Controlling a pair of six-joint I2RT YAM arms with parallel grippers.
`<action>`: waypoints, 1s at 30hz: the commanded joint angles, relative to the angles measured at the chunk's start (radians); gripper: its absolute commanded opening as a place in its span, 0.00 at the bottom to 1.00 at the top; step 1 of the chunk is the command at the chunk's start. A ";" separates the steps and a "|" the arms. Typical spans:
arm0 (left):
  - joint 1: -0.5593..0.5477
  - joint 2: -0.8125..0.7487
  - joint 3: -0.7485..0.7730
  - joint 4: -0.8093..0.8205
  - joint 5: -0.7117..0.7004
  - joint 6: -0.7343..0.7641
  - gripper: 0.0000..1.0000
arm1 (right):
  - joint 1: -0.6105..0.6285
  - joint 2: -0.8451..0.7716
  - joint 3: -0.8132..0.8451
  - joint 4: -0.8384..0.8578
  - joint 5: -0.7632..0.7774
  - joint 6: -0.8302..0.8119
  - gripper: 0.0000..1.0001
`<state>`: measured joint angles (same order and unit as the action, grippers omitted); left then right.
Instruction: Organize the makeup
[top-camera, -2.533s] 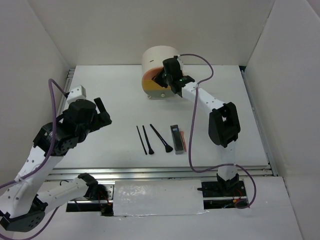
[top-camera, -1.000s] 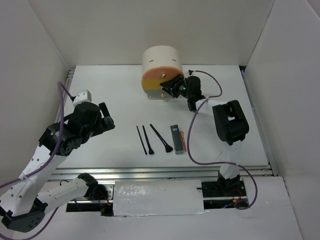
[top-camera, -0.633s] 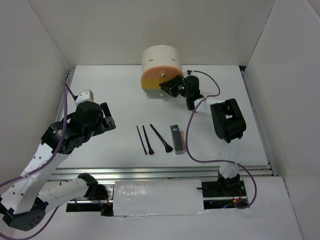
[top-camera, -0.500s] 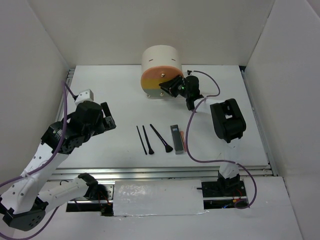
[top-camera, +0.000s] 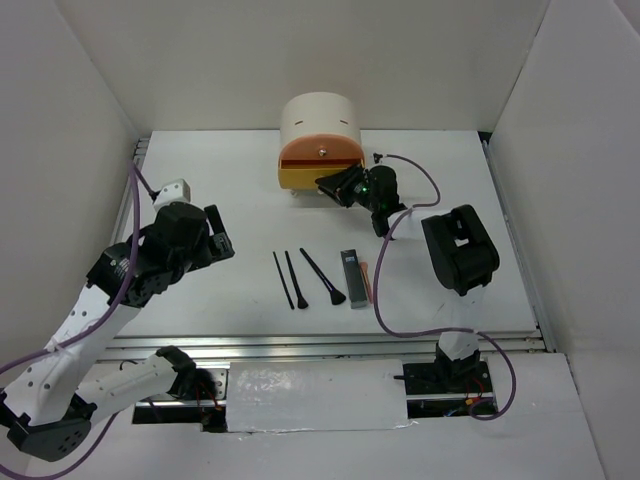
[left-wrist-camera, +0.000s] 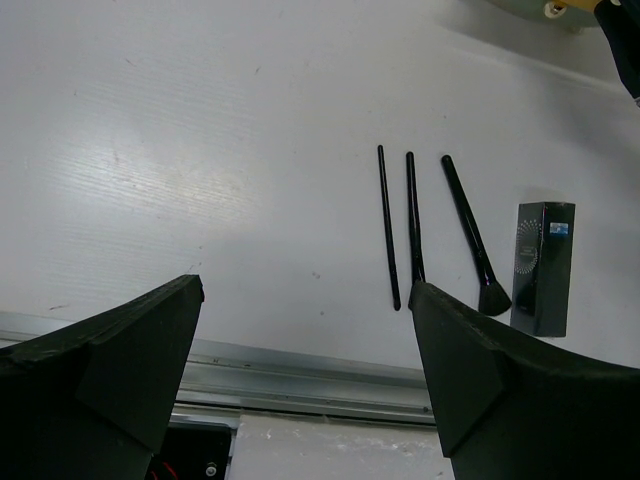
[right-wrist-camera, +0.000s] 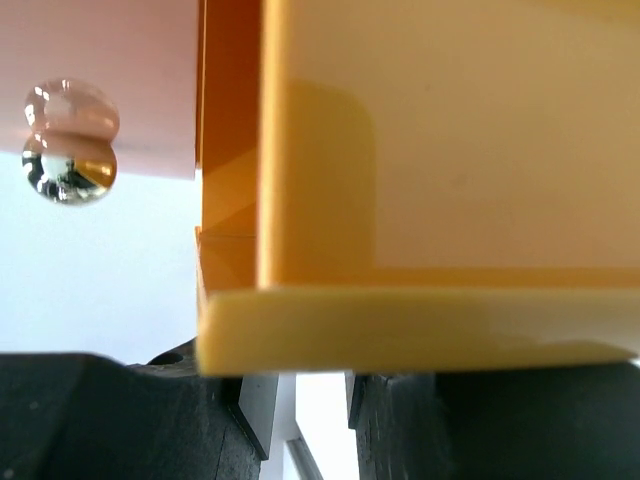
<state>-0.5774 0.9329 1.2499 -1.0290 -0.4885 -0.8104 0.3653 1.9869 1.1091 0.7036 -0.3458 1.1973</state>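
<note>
Salmon-pink sticks (top-camera: 366, 282), perhaps two, beside box (top-camera: 351, 277)

**Bright and even, soft up close**

Diffuse overhead light leaves faint shadows on the white counter (top-camera: 230, 190). Left wrist view: left fingers (left-wrist-camera: 110, 370) at 5 and 7 o'clock blur. Right wrist view: orange drawer (right-wrist-camera: 450, 150) out of focus, knob (right-wrist-camera: 68, 140) at 10 o'clock glaring.
</note>
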 joint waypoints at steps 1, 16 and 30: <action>0.005 -0.014 -0.006 0.027 0.011 0.020 0.99 | 0.027 -0.066 -0.043 0.051 -0.036 0.025 0.20; 0.005 -0.055 -0.044 0.035 0.034 0.010 0.99 | 0.083 -0.198 -0.179 0.043 0.013 0.028 0.27; 0.005 -0.083 -0.079 0.044 0.053 0.004 0.99 | 0.096 -0.296 -0.230 0.007 0.025 0.001 0.80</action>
<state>-0.5774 0.8528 1.1725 -1.0164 -0.4465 -0.8131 0.4541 1.7756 0.8898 0.7006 -0.3111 1.2198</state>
